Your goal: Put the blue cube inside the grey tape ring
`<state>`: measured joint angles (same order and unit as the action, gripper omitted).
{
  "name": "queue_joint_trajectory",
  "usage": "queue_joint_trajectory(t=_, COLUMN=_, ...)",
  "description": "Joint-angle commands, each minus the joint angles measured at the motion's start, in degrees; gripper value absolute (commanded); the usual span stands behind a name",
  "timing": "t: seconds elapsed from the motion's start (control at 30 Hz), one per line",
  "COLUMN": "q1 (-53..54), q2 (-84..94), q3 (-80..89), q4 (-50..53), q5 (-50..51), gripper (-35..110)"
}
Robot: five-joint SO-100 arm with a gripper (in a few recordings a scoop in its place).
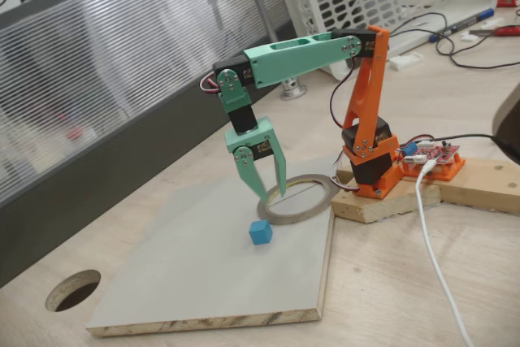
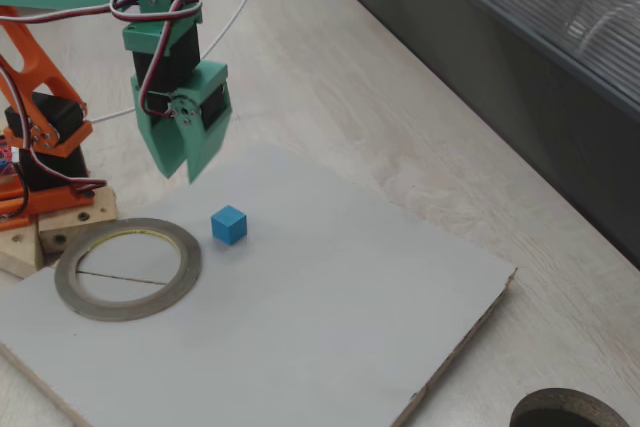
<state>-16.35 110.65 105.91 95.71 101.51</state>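
Nearest the camera, a dark round hole is cut through the tabletop beside the near left corner of the grey board. Further in on that board the blue cube sits flat, just outside the grey tape ring, close to the ring's near rim but apart from it. The ring lies towards the board's far right corner. My gripper hangs above the board between cube and ring, fingers nearly closed with nothing between them. Behind it stands my orange base on a wooden block.
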Motion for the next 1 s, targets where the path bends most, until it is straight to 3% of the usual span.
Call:
queue_joint_trajectory(t=0.0, q1=-0.7, q2=1.2, q3=-0.2, q4=2.3, q5=1.3, gripper=54)
queue_joint_trajectory(t=0.17, q1=-0.7, q2=-2.4, q3=-1.1, q4=8.8, q5=1.3, gripper=88)
queue_joint_trajectory(t=0.3, q1=-0.8, q2=-7.0, q3=-1.1, q4=11.5, q5=1.1, gripper=104)
queue_joint_trajectory(t=0.7, q1=-0.5, q2=-7.9, q3=-1.1, q4=10.1, q5=1.1, gripper=104)
queue_joint_trajectory(t=0.97, q1=-0.6, q2=-22.4, q3=-1.1, q4=-1.7, q5=1.1, gripper=104)
